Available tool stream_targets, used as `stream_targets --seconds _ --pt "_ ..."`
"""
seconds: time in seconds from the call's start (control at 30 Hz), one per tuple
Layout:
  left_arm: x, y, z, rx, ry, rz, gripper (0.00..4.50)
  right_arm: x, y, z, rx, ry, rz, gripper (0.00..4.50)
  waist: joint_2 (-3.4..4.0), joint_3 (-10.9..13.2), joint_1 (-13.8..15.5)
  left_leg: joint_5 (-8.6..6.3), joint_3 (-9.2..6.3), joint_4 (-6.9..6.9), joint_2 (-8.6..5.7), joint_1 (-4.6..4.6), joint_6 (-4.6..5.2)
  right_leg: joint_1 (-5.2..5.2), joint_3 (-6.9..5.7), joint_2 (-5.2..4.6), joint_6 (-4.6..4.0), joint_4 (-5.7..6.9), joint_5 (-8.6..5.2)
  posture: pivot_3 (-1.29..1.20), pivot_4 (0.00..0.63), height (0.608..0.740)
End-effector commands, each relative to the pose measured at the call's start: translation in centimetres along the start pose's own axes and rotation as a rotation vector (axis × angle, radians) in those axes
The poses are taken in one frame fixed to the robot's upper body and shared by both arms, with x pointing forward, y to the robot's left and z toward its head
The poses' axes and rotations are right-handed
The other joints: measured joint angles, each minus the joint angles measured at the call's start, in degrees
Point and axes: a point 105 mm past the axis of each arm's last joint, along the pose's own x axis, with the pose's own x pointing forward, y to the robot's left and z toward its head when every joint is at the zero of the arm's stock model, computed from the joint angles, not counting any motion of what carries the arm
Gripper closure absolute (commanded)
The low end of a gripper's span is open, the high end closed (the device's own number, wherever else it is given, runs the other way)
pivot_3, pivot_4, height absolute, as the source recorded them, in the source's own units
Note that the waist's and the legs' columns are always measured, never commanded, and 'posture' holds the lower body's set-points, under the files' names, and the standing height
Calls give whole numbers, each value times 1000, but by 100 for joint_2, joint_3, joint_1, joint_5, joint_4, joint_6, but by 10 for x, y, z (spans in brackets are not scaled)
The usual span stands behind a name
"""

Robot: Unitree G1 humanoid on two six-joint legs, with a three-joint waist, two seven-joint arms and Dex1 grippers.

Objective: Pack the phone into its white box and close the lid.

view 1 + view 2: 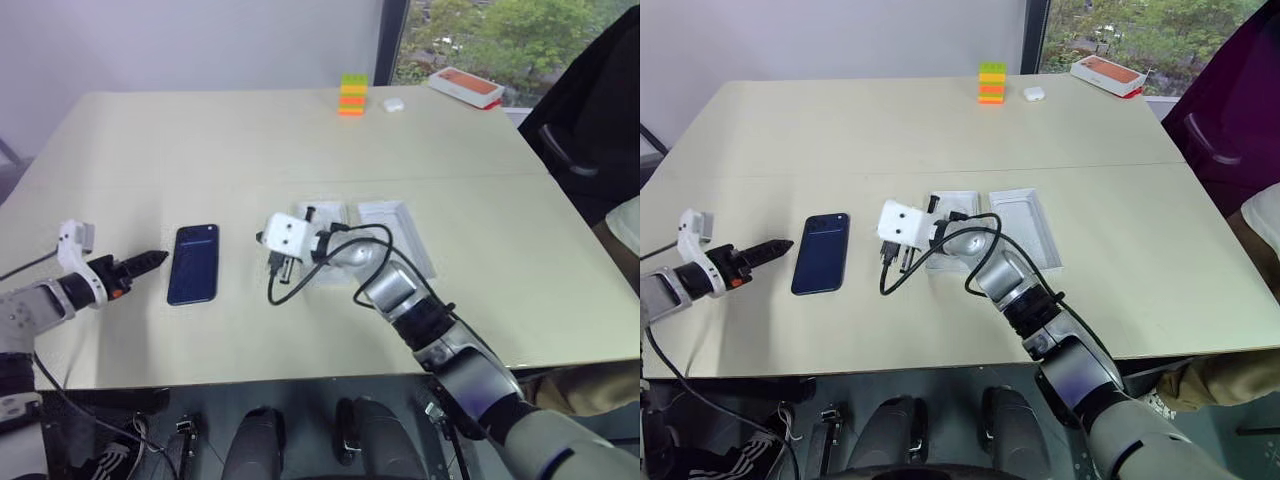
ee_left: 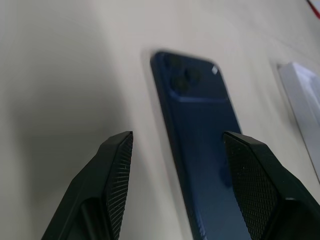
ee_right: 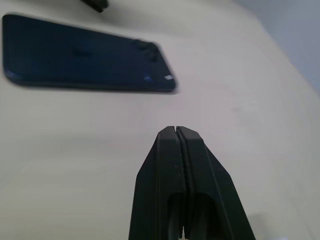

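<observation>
1. Centrally on the pale beige table [image 1: 300, 140], toward its left, the slim dark navy-blue smartphone [image 1: 193, 263] is seen lying flat, back up, with its camera cluster at the far end.
2. Just left of the phone, the left gripper [image 1: 150, 259] is held with its two black fingers spread apart; nothing is gripped between them, and the tips are near the phone's left edge without visible contact.
3. Right of the phone, the right gripper [image 3: 176, 131] is seen with its fingers pressed fully together and empty, apart from the phone.
4. Behind the right wrist, two shallow rectangular white cardboard pieces lie side by side: one [image 1: 1025, 226] is fully visible to the right, the other [image 1: 960, 200] is partly hidden by the wrist. Which is the tray and which the lid cannot be told.
5. At the far edge of the table a stack of yellow, green and orange blocks [image 1: 352, 95] stands, with a small white object [image 1: 392, 103] just to its right and an orange-topped white box [image 1: 466, 87] further right.
</observation>
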Motion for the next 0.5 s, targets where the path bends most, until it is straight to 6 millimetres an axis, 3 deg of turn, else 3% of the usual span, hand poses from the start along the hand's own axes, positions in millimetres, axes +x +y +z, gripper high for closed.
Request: stream_targets --seconds 0.03,0.5 --pt "6 -5 -3 -36 49 -42 1500 13 10 19 -21 -37 82 4460 0 0 3 0 0 0 -1 0 0 0 0 0 0 0 0 0 150 740" --pt "38 -21 -13 -18 128 -133 1500 20 19 -6 -67 126 120 4460 -1 -1 37 1 -4 2 -9 2 -1 4 -2 -7 1 6 0 0 150 740"
